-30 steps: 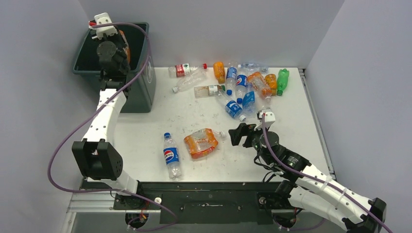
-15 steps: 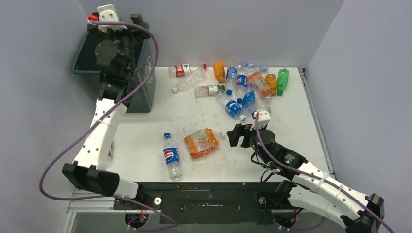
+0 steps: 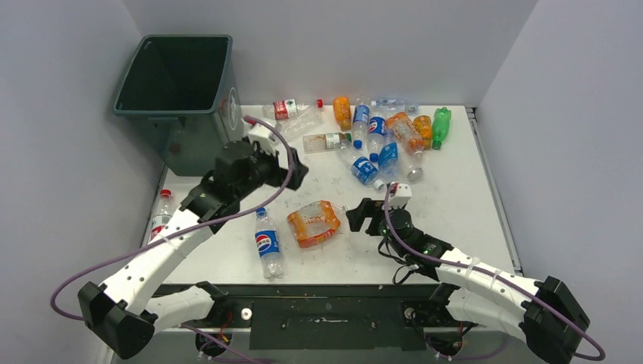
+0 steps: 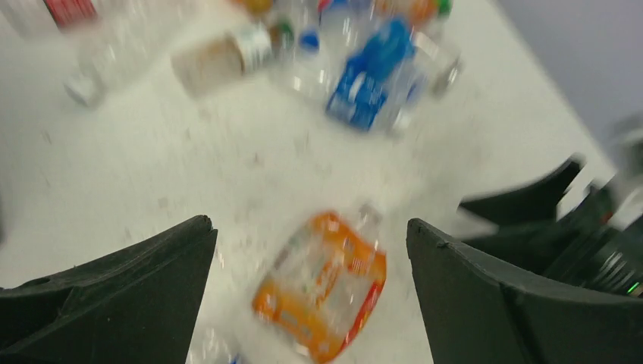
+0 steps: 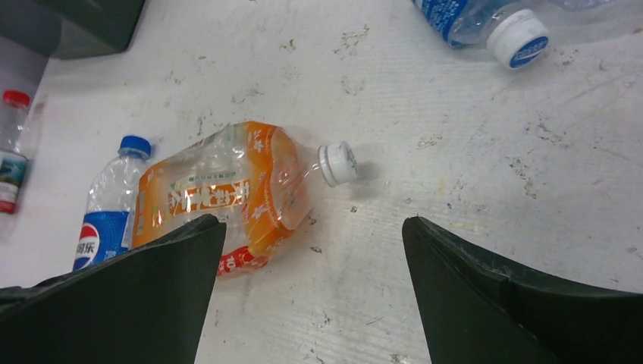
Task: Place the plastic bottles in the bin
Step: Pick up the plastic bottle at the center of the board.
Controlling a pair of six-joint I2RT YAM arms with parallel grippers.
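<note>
As I look from the near edge of the table [image 3: 462, 216], three bottles lie apart from the rest. One is a squashed orange bottle [image 3: 313, 223] of clear plastic with a white cap. Just left of it lies a blue-labelled bottle [image 3: 267, 244] with a blue cap, and out at the left edge a clear red-capped bottle [image 3: 159, 215]. The right claw [image 3: 358, 214] sits low beside that white cap, jaws spread wide and empty. A little farther back the left claw [image 3: 296, 168] hangs over bare tabletop, jaws just as wide, holding nothing. Beyond them the heap of bottles [image 3: 379, 140] sprawls along the far side. I count roughly a dozen, overlapping too much to be sure: several blue-labelled, three or four orange, a few clear, and one green bottle [image 3: 440, 125]. One bin [image 3: 199, 148], tall and dark green-grey, stands upright at the far left corner.
</note>
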